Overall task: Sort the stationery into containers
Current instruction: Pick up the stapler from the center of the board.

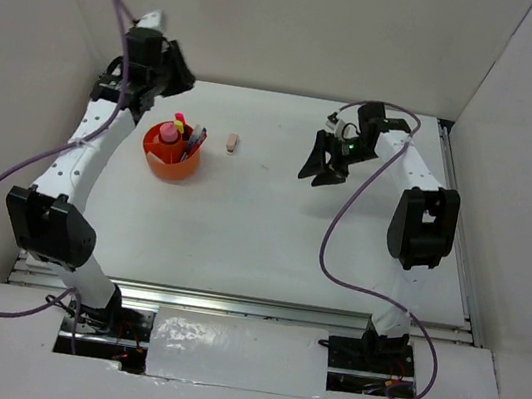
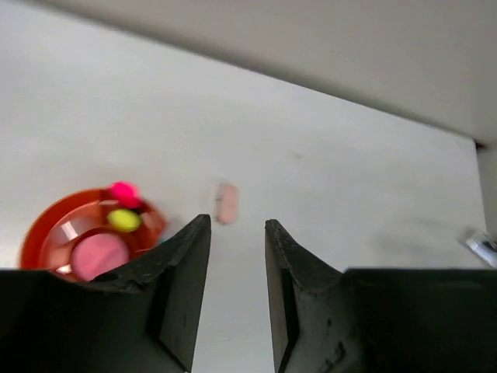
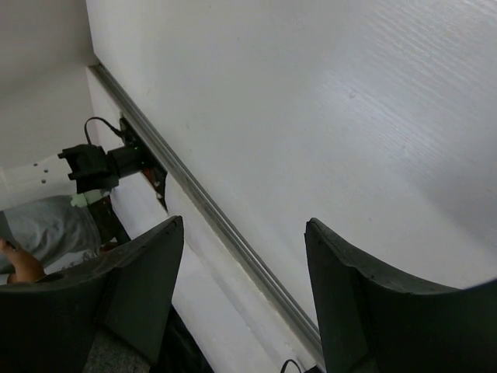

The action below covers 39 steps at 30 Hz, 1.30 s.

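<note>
My left gripper (image 1: 177, 72) hangs over the far-left part of the surface (image 1: 271, 231), at about 12 o'clock from the orange tub (image 1: 155, 162) when seen from above. In the left wrist view its two fingers (image 2: 186, 268) stand apart with a narrow gap. Nothing is between them, so it is released and empty.

From that gripper (image 2: 237, 233) the tub (image 2: 43, 225) sits at about 8 o'clock, partly hidden behind my left finger. The stationery already in it stands upright. I can see the round pink cap of the glue stick (image 2: 99, 255), the yellow highlighter (image 2: 124, 220) tip and the pink highlighter (image 2: 123, 192) tip. The top view also shows some thin pens (image 1: 192, 144) leaning at the tub's 3 o'clock side. I cannot tell which compartment each one is in.

One small pinkish eraser (image 1: 233, 143) lies flat on the surface, apart from the tub at about 2 o'clock from it. In the left wrist view this eraser (image 2: 227, 203) is at roughly 12 o'clock from the gap between my fingers, just beyond the tips and not touching them.

My right gripper (image 1: 321, 172) is held above the surface at about 1 o'clock from its centre, well apart from the tub and eraser. In the right wrist view its fingers (image 3: 147, 268) are spread wide with nothing between them, so this gripper (image 3: 245, 233) is released too. Below it I see bare surface and the metal rail (image 3: 225, 225) at its edge.
</note>
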Available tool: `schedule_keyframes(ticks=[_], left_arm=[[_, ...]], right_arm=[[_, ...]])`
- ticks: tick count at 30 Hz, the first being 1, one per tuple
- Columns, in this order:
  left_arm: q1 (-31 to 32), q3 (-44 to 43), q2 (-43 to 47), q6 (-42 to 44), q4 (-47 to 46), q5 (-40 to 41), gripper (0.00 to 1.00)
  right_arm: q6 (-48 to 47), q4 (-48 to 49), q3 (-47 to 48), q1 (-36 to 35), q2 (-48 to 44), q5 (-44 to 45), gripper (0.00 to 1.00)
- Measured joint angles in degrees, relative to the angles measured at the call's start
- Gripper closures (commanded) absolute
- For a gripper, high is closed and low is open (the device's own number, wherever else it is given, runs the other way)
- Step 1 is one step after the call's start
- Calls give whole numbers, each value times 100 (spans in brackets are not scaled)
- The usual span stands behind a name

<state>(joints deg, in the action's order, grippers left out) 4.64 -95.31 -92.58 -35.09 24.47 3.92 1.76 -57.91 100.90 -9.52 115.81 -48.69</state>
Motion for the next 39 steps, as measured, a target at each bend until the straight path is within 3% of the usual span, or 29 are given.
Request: schedule_keyframes(ticks=[4,7,11,19,25,39], left_arm=[[1342,-1250,-376,1113,-2,385,48],[1720,-1980,-1016,1440,7,619,41],[1679,-2232,-1993,1637,11,881,33],[1945,-2793,-3856,2216,389,1453,34],[2031,-2796,-4019,2444,479,1628,35],[1456,-2796,-4094,2461,474,1311,35]], right_arm=[[-17,33,-76,254,-9,-2,30],[-20,55,-291,452,-59,0,30],[-20,76,-605,634,-192,11,30],[-22,125,-767,664,-417,0,30],[-101,127,-935,726,-463,-31,30],[-190,120,-1049,769,-560,-103,30]])
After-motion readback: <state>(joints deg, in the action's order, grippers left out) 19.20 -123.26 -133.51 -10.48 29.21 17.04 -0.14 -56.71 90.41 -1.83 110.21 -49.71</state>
